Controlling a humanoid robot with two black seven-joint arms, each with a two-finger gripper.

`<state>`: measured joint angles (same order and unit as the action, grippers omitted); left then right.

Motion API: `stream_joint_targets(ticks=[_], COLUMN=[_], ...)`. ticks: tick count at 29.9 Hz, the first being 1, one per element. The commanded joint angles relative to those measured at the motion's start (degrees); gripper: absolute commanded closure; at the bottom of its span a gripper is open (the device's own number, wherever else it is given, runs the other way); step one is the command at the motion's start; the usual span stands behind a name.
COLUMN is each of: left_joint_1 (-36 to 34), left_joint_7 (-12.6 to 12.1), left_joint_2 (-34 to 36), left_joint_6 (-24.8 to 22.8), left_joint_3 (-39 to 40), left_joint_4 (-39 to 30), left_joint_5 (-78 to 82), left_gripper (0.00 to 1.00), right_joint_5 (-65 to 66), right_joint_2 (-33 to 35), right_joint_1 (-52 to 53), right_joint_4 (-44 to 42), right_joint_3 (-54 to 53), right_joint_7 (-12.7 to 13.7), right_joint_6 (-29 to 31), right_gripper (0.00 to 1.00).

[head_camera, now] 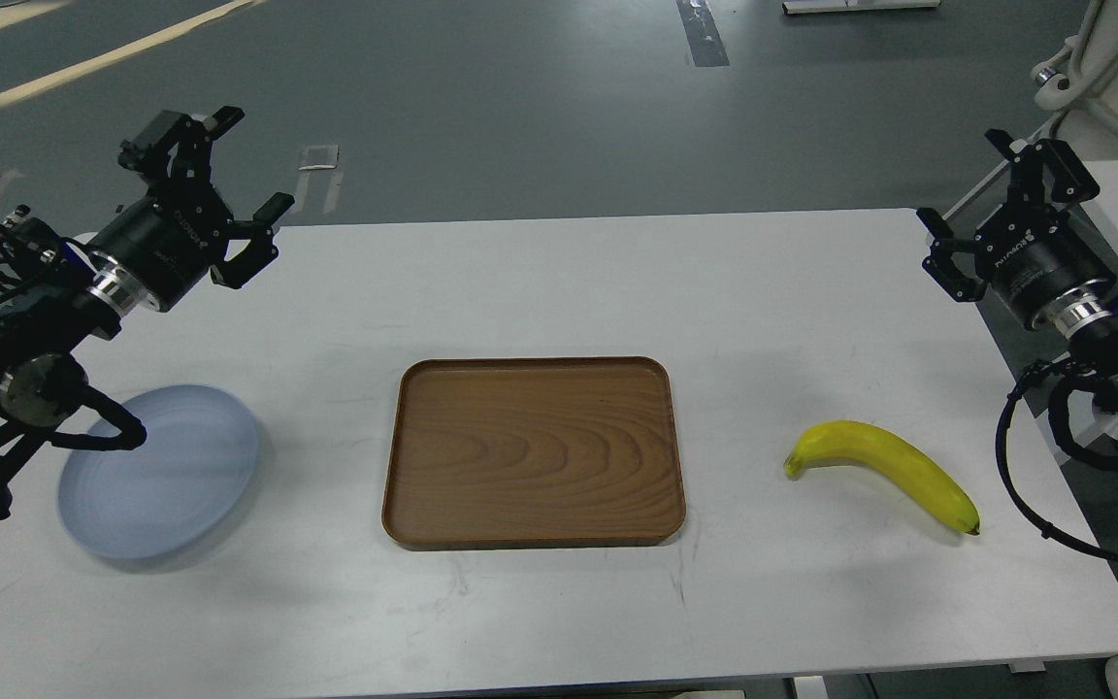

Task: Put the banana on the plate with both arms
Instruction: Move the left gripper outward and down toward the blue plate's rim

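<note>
Yellow banana (884,467), pale blue plate (171,481), brown wood-grain tray (533,451), white table (559,272)

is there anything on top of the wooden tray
Nothing: the wooden tray shows bare wood grain across its whole surface. The banana lies on the table to its right. What is under the tray is covered.

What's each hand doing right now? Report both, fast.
Left hand: open, holding nothing, raised above the table.
Right hand: open, holding nothing, raised well off the banana.
</note>
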<state>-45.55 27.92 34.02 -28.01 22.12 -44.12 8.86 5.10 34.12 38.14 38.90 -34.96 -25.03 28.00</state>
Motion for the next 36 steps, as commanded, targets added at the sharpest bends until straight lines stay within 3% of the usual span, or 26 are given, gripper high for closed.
stream_joint_targets(ticks=[1, 12, 18, 24, 31, 36], left_joint_1=[0.99, -1.03, -4.63, -9.64, -12.64, -9.31], left_joint_7=[0.03, -0.06, 0.08, 0.08, 0.08, 0.08], left_joint_2=[0.0, 1.14, 4.83, 14.4, 26.52, 29.96], left_joint_6=[0.01, 0.01, 0.01, 0.01, 0.01, 0.01], left_joint_3=[0.9, 1.17, 0.9, 1.08, 0.99, -1.46], left_joint_4=[0.09, 5.71, 5.28, -2.88, -19.14, -20.13], left_joint_5=[0.1, 0.28, 2.47, 22.57, 54.98, 75.05], left_gripper=[0.0, 0.0, 0.0, 0.0, 0.0, 0.0], right_joint_5=[0.0, 0.09, 0.09, 0.09, 0.09, 0.09], right_joint_2=[0.34, 0.69, 2.8, 2.8, 1.66, 0.86], right_joint_1=[0.0, 0.88, 0.71, 1.05, 1.32, 1.93], right_joint_4=[0.03, -0.32, -0.58, -2.34, -2.08, -1.99], right_joint_3=[0.15, 0.24, 0.33, 2.78, 4.55, 4.55], right_joint_7=[-0.02, -0.02, 0.07, 0.07, -0.02, -0.1], right_joint_6=[0.0, 0.0, 0.0, 0.0, 0.0, 0.0], right_gripper=[0.0, 0.0, 0.0, 0.0, 0.0, 0.0])
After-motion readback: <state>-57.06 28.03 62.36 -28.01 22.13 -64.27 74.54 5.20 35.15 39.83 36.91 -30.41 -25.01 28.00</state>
